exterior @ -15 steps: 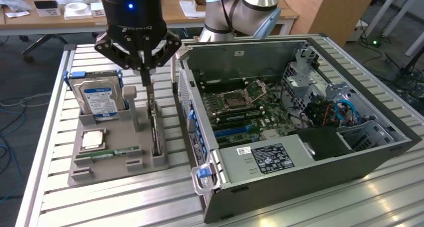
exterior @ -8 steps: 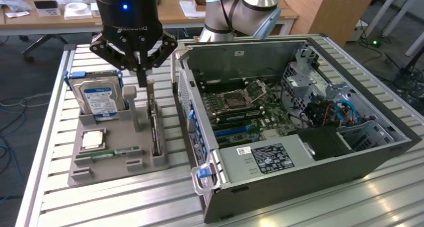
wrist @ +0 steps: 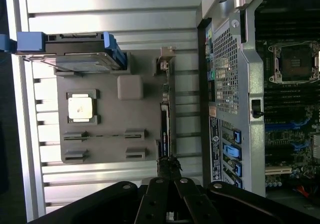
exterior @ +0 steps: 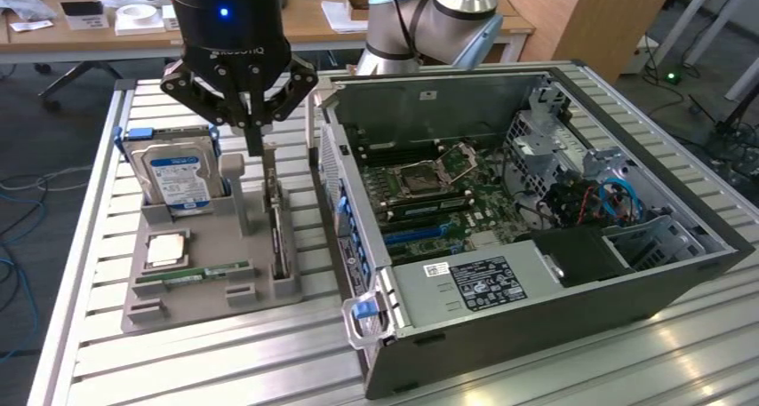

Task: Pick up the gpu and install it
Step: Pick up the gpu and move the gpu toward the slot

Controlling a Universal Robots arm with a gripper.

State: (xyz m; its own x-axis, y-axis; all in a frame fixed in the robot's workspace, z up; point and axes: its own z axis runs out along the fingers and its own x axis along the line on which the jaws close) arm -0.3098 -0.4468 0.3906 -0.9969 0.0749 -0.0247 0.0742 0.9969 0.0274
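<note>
Fingers (exterior: 254, 138) pressed together at the top edge of the gpu (exterior: 277, 219) — whether they pinch it is unclear — which stands on edge in its gray holder tray (exterior: 202, 292) on the counter (exterior: 237, 362), beside the open computer case (exterior: 534, 290), reachable from above.

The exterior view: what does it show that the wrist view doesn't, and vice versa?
Exterior view: the arm's silver joint behind the computer case, desks beyond, the power supply label. Wrist view: a clearer look at the perforated grille on the case's rear. Both: the grey tray, the hard drive, the motherboard, and the closed hand at the upright gpu.
</note>
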